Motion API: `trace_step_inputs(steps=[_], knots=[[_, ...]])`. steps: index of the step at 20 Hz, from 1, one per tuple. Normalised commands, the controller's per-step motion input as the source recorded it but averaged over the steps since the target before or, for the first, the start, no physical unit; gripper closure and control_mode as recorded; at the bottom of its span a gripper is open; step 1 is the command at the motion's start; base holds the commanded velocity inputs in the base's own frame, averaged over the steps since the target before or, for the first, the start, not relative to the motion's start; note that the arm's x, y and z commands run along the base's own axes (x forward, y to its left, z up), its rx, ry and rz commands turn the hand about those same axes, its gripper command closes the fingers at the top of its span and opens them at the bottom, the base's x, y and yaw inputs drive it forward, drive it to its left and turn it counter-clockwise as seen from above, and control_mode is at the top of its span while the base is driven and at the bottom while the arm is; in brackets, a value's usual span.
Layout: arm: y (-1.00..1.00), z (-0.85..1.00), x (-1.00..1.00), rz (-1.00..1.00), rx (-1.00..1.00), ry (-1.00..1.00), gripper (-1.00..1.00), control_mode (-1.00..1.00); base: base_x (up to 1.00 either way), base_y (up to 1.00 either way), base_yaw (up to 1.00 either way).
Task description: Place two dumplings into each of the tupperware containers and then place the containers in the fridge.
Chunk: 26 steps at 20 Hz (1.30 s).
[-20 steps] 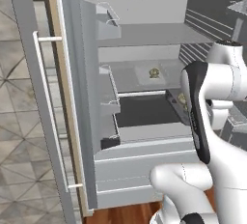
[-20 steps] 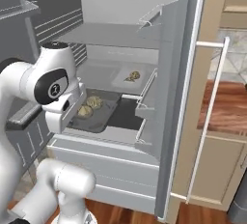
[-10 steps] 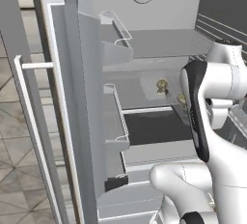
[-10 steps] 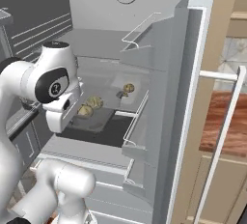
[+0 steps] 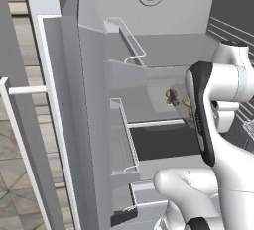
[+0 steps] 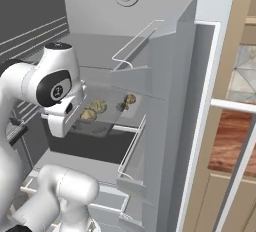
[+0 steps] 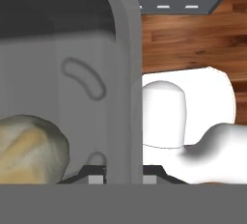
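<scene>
A grey container (image 6: 95, 121) holding two dumplings (image 6: 93, 111) hangs at the fridge (image 6: 165, 66) shelf, apparently for storing. The gripper (image 7: 123, 172) seems clamped on its rim at six o'clock; one dumpling sits at its nine o'clock. Another dumpling-filled container (image 6: 131, 107) rests deeper inside.

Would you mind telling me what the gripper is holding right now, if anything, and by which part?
The gripper appears to hold a grey tupperware container by its rim, with a dumpling inside; the fingertips themselves show on either side of the rim.
</scene>
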Motion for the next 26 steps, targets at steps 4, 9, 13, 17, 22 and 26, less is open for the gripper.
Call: trace_step_inputs(steps=[4,9,13,17,22,26], knots=[[0.00,0.00,0.00,0.00,0.00,0.00,1.00,1.00,0.11,0.00,0.00],[0.00,0.00,-0.05,0.00,0.00,0.00,1.00,-1.00,0.00,0.00,0.00],[0.00,0.06,-0.91,0.00,0.00,-0.20,1.00,-1.00,0.00,0.00,0.00],[0.00,0.11,-1.00,0.00,0.00,-0.26,1.00,-1.00,0.00,0.00,0.00],[0.02,0.31,-0.69,0.00,0.00,-0.40,1.00,-1.00,0.00,0.00,0.00],[0.03,0.42,-0.14,0.00,0.00,-0.40,1.00,-1.00,0.00,0.00,0.00]])
